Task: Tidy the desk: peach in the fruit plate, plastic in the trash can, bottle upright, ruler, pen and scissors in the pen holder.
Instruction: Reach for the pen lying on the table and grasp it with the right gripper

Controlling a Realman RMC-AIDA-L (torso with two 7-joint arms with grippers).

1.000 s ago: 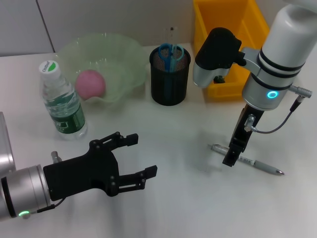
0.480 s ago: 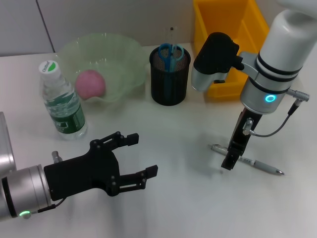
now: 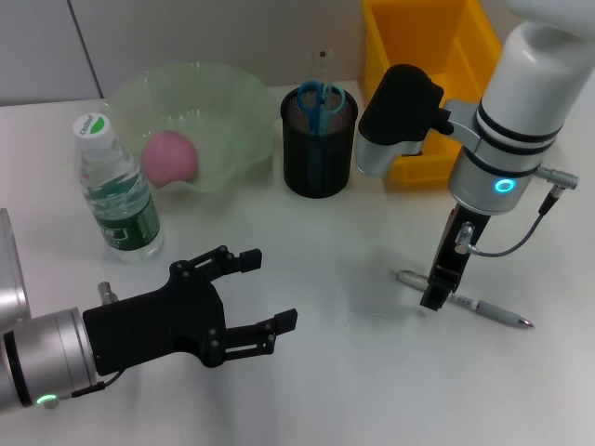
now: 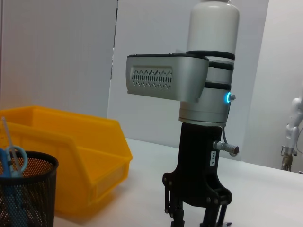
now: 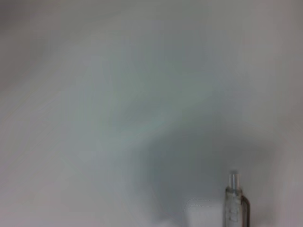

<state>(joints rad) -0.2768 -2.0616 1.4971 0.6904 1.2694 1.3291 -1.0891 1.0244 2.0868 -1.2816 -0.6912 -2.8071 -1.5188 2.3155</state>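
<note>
Right tool (image 3: 435,295) points straight down over the pen (image 3: 465,301), which lies flat on the white tabletop (image 3: 353,372) toward the right edge. Black fingertips sit at the barrel near its left end; whether they are spread or pinched cannot be told, contact unclear. In the right wrist view the pen (image 5: 235,203) shows a clear plastic barrel with a small cap end. Left tool (image 3: 244,302), matte black, hovers near the front-left corner, fingers spread wide, holding nothing. Black mesh pen holder (image 3: 319,142), cylindrical, stands toward the back edge with blue-handled scissors (image 3: 319,100) inside. Pink peach (image 3: 169,156) rests in the translucent green, wavy-rimmed fruit plate (image 3: 228,102). Clear bottle (image 3: 115,191) stands upright beside it. Yellow plastic bin (image 3: 423,46) occupies the back right.
</note>
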